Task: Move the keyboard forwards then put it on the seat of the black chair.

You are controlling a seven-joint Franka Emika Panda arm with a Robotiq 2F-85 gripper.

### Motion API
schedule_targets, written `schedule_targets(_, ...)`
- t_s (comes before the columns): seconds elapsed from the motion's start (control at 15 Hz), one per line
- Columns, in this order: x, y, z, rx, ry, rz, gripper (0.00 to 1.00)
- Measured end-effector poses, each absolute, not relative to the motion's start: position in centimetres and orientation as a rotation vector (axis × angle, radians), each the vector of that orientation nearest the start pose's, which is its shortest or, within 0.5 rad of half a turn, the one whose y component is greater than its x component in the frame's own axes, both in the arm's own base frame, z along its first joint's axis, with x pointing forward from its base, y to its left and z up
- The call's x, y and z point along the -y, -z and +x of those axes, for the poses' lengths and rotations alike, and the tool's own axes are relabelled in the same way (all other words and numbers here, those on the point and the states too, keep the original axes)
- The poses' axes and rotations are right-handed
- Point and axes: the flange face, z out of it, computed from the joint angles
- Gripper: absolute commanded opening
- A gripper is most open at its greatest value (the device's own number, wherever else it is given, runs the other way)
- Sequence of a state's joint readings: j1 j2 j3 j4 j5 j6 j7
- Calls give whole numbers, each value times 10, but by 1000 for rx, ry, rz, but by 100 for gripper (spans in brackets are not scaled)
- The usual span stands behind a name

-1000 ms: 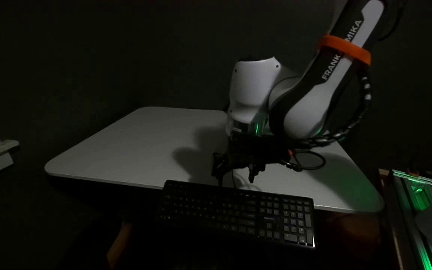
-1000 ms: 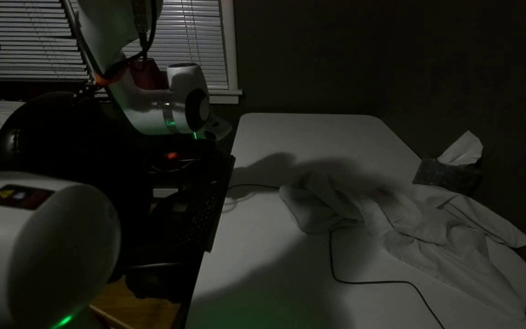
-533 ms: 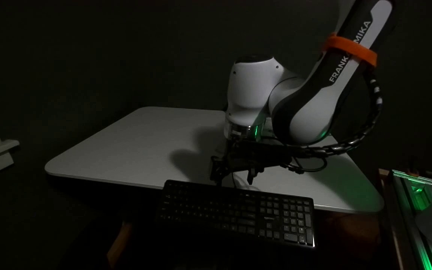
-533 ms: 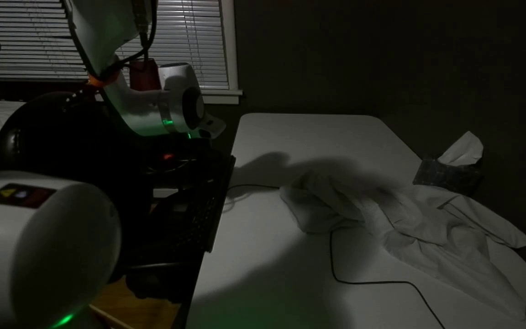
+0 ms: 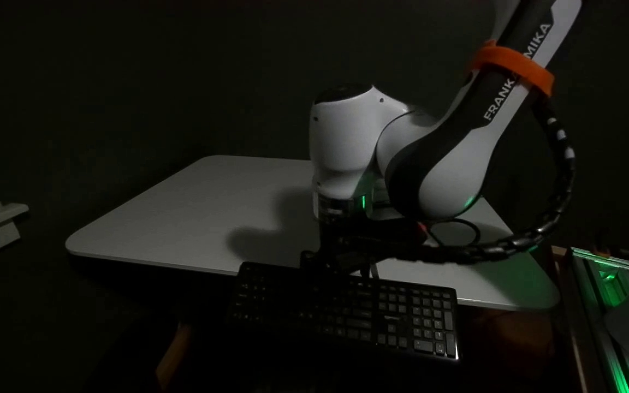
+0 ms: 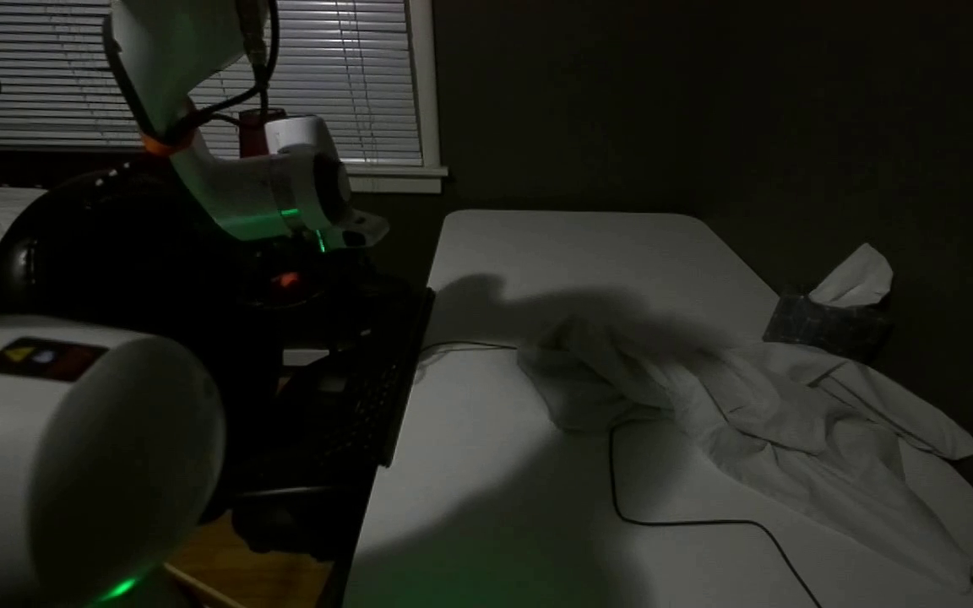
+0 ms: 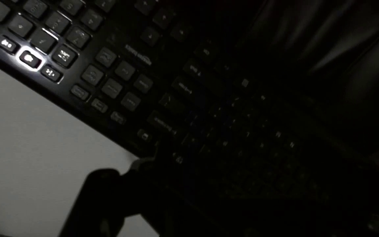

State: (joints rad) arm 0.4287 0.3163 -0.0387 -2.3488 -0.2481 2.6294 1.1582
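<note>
The slim black keyboard (image 5: 396, 316) lies along the near long edge of the white table (image 5: 194, 218) and juts out past it. It also shows in an exterior view (image 6: 377, 397) and across the wrist view (image 7: 127, 72). My gripper (image 5: 339, 268) is low over the keyboard's table-side edge, left of its middle. Its fingers look spread apart, but the dark hides most of them. One finger (image 7: 100, 197) shows against the white table in the wrist view. The black chair (image 6: 123, 253) stands against that side of the table; its seat is lost in the dark.
A grey cloth (image 6: 757, 414), a thin black cable (image 6: 689, 522) and a tissue box (image 6: 828, 325) are on the table. A chair armrest (image 6: 292, 490) sits beside the table edge. A window with blinds (image 6: 351, 76) is behind the arm. The scene is very dark.
My gripper has moved down to the keyboard's table-side edge and slightly left in an exterior view. The wrist has turned a little. The keyboard has not moved.
</note>
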Motion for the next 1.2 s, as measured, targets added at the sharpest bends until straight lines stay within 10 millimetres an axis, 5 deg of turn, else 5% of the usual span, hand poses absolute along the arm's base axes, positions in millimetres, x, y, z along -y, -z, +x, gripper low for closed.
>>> schedule_targets(0.33,-252,-175,468,-619,6,-3392,100)
schedule_targets(0.67,-275,-149,479,-332,109,-3557,100)
schedule_targets(1.2,-318,-94,468,13,295,-3844,100)
